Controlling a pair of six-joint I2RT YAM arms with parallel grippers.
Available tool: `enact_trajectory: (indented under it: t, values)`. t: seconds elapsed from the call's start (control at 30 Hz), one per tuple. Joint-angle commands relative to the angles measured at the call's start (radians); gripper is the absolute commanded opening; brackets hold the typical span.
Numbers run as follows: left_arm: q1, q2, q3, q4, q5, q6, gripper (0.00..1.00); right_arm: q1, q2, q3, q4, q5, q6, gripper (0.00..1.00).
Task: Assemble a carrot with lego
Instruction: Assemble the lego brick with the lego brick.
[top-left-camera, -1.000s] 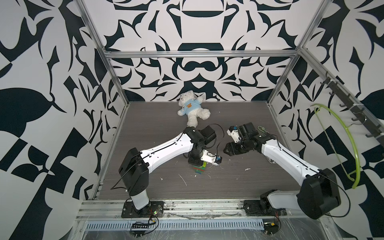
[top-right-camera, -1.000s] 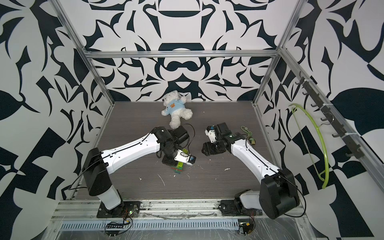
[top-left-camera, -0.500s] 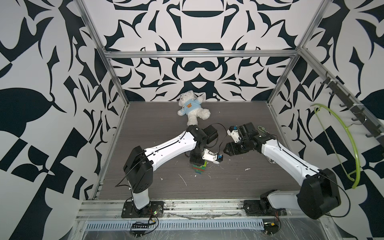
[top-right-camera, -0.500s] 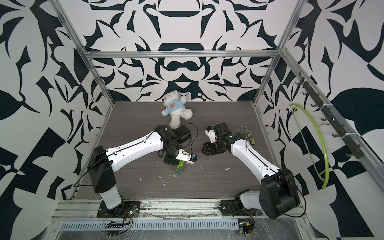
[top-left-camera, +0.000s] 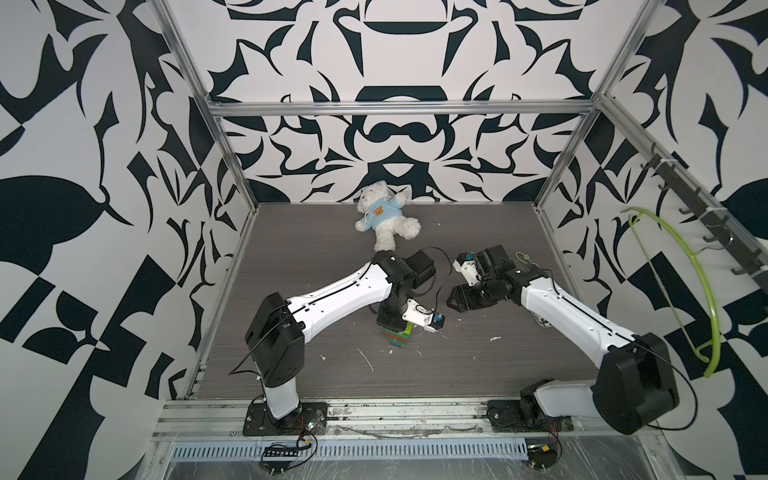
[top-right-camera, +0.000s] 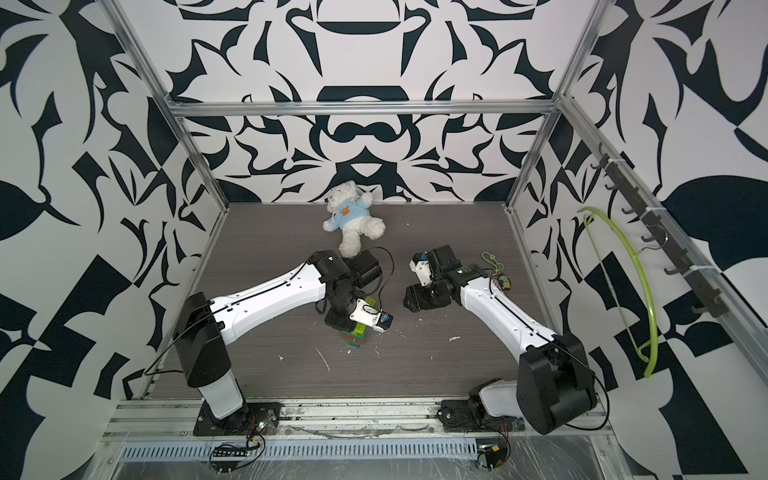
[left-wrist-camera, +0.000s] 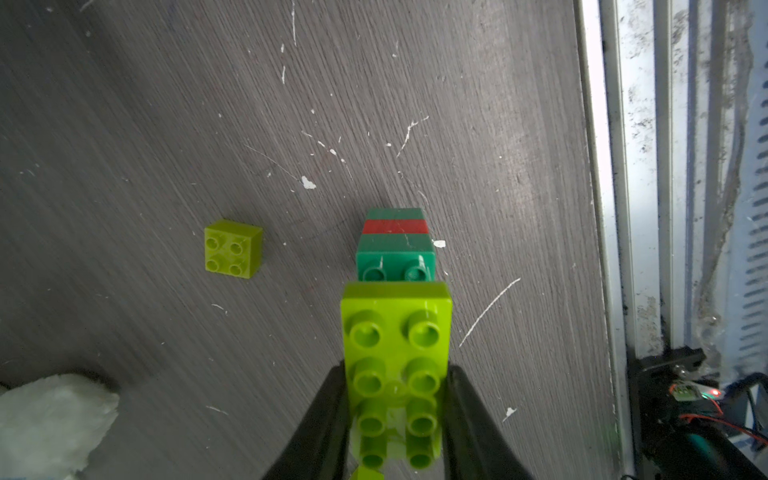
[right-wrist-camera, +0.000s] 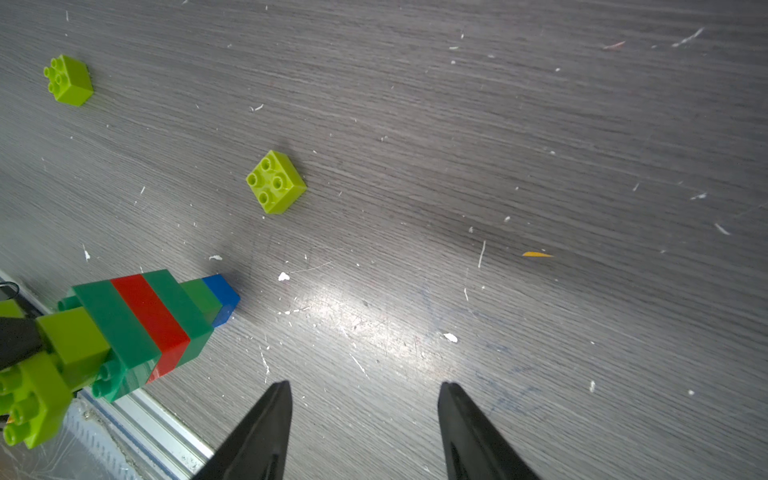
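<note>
left fingers (left-wrist-camera: 328, 415): closed on the lime-green top of the carrot (left-wrist-camera: 395, 257), one finger on each side of the brick.
right fingers (right-wrist-camera: 266, 428): spread apart with nothing between them. We see only bare desk (right-wrist-camera: 540, 166) under the gap.
carrot, hold: gripped at the lime-green end only. The body is tilted, blue tip down at the desk. We can't tell if the tip touches.
carrot, bands: right wrist view (right-wrist-camera: 145, 324) shows lime green, dark green, red, dark green, a narrower green step, then blue.
carrot, place: in both top views (top-left-camera: 398, 336) (top-right-camera: 355, 336) it sits just under the left wrist, mid-desk and toward the front rail. The right fingers are near it, off to its right.
loose lego: two lime-green pieces lie flat on the desk, studs up. The near brick (right-wrist-camera: 276, 181) is closer to the blue tip, and the far brick (right-wrist-camera: 68, 80) is well apart from it.
left wrist view: one lime-green brick (left-wrist-camera: 232, 248) lies beside the carrot. We can't tell which of the two it is.
teddy bear (top-left-camera: 384, 218): lying at the back of the desk by the wall, well apart from the carrot.
</note>
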Motion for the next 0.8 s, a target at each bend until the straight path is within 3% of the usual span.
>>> enact_trajectory:
  t: [0.0, 0.1, 0.77]
  values:
    - [0.0, 0.036, -0.013, -0.039, 0.014, 0.019, 0.02, 0.006, -0.012, 0.007, -0.003, 0.007, -0.009, 0.61]
    - [-0.003, 0.006, -0.011, -0.003, 0.051, 0.011, 0.04, 0.006, -0.004, 0.007, -0.001, 0.0, -0.007, 0.61]
    - [-0.009, -0.028, -0.004, -0.012, 0.014, -0.034, 0.14, 0.005, -0.004, 0.004, 0.004, -0.006, -0.006, 0.61]
